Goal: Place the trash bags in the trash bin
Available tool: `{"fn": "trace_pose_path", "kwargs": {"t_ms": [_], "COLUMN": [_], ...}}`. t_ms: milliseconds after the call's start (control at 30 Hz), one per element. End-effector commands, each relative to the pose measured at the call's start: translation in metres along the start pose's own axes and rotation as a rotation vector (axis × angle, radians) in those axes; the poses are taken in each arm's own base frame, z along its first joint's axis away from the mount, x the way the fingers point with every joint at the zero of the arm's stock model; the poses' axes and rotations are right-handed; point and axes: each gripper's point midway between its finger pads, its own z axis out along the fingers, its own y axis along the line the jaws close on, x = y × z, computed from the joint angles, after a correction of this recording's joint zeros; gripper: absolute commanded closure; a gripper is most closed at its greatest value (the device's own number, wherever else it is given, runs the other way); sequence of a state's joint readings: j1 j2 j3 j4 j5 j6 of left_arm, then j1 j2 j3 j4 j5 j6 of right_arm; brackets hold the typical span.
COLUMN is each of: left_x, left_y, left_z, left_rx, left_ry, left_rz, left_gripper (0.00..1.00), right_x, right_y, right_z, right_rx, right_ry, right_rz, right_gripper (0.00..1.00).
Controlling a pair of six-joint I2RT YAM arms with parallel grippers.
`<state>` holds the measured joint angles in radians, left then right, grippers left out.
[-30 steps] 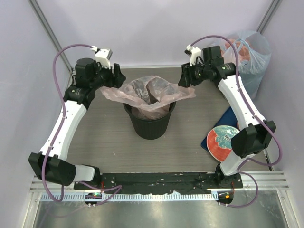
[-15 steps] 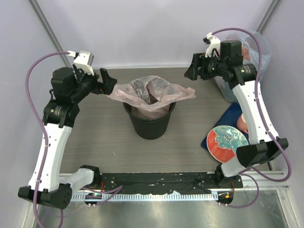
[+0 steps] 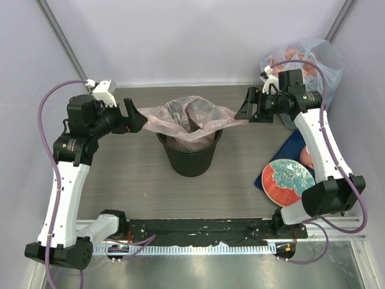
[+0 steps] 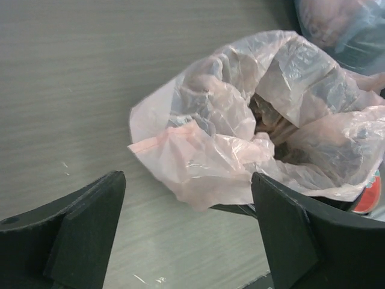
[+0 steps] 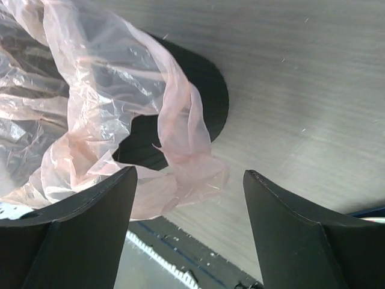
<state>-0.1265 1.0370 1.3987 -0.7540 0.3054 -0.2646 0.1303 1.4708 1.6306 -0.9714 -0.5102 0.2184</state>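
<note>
Both hands have let go of the bag's edges and moved outward: left hand (image 3: 135,114) spread, empty; right hand (image 3: 243,106) spread, empty. Pink trash bag (image 3: 191,120) sits in the black bin (image 3: 189,161), edges draped over the rim, mid-desk (image 3: 129,174).

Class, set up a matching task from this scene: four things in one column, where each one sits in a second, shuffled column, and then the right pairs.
1. pink bag
2. black bin
3. plate
4. bulging clear bag

A. far right corner of the table
B. upright in the middle
C. draped over the bin's rim
D. right side, toward the near edge

Pairs: 1-C, 2-B, 3-D, 4-A
</note>
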Motion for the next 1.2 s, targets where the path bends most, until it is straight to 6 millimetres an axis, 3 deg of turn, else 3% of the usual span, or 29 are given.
{"fn": "trace_pose_path", "kwargs": {"t_ms": [0,67,133,200,233,300,333,433,467,767,900,1000,1100,1167], "left_x": [0.027,0.032,0.037,0.043,0.043,0.048,0.050,0.058,0.061,0.127,0.137,0.163,0.188,0.192], "left_y": [-0.012,-0.013,-0.016,-0.019,-0.018,-0.016,-0.018,-0.002,0.002,0.019,0.013,0.031,0.044,0.049], "left_z": [0.006,0.007,0.006,0.006,0.006,0.008,0.007,0.010,0.010,0.019,0.023,0.033,0.039,0.044], "left_rx": [0.098,0.125,0.161,0.197,0.202,0.214,0.230,0.197,0.186,0.142,0.194,0.110,0.049,0.030], "left_ry": [0.093,0.100,0.100,0.105,0.100,0.098,0.099,0.103,0.109,0.249,0.283,0.346,0.431,0.436], "left_rz": [-0.162,-0.203,-0.252,-0.281,-0.310,-0.330,-0.338,-0.387,-0.403,-0.530,-0.574,-0.580,-0.614,-0.620], "left_gripper": [0.15,0.30,0.37,0.46,0.49,0.61,0.65,0.89,1.00,1.00,1.00,1.00,1.00,1.00], "right_x": [0.019,0.026,0.034,0.039,0.041,0.043,0.045,0.052,0.055,0.086,0.075,0.079,0.101,0.120], "right_y": [0.019,0.023,0.027,0.025,0.027,0.024,0.022,0.013,0.010,0.003,0.031,0.040,0.027,0.010], "right_z": [-0.001,-0.001,-0.002,-0.001,-0.001,0.001,0.001,0.006,0.007,0.017,0.003,-0.003,0.003,0.013], "right_rx": [-0.133,-0.163,-0.202,-0.213,-0.230,-0.234,-0.232,-0.218,-0.213,-0.263,-0.400,-0.434,-0.392,-0.341], "right_ry": [0.069,0.088,0.112,0.127,0.131,0.139,0.141,0.158,0.163,0.263,0.255,0.257,0.306,0.360], "right_rz": [0.070,0.081,0.099,0.114,0.115,0.127,0.127,0.129,0.126,0.123,0.131,0.116,0.126,0.143], "right_gripper": [0.25,0.33,0.47,0.55,0.65,0.75,0.87,0.99,0.99,0.99,0.99,0.99,0.99,0.99]}}
